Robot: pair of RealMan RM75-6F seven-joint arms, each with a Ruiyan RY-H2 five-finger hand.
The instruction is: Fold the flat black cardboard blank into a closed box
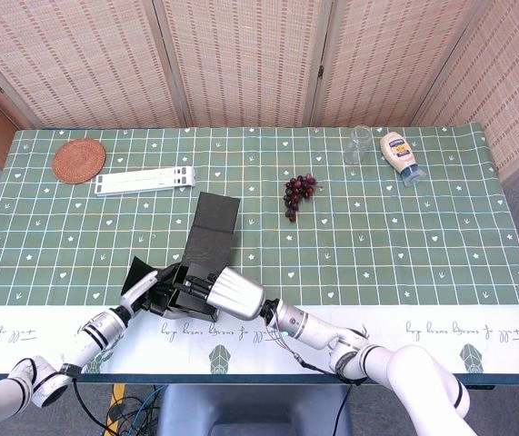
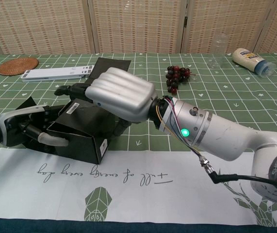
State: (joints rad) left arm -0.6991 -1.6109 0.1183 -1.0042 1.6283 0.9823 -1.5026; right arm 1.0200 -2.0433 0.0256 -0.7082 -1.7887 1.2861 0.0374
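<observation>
- Forming the body of the box [image 2: 82, 136] at the near table edge looks like the step in hand; the blank is partly erected, one open end facing the left side, a white label on its top face.
- Left hand [image 2: 29, 130] sits at that open end, fingers curled round the near wall edge and reaching into the cavity; it grips the cardboard. A loose side flap [image 2: 25, 108] stands up just behind this hand.
- Right hand [image 2: 116, 94] lies palm-down over the box top, fingers [image 2: 73, 90] extended toward the left hand and pressing along the upper panel. Whether the thumb underneath pinches the board cannot be told; judged as pressing, not clamping.
- Beyond the right fingertips the long lid panel [image 1: 212, 227] runs away from the hands, lying unfolded.
- Next move, by judgement: left hand tucks the side flap inward while the right keeps the top square, then the far panel is brought over. Risk: walls collapsing if the pressure is uneven.
- Farther out: white stand [image 1: 144, 182], woven coaster [image 1: 79, 160], grapes [image 1: 299, 194], glass [image 1: 358, 143] and mayonnaise bottle [image 1: 400, 156], all well apart from both hands.
</observation>
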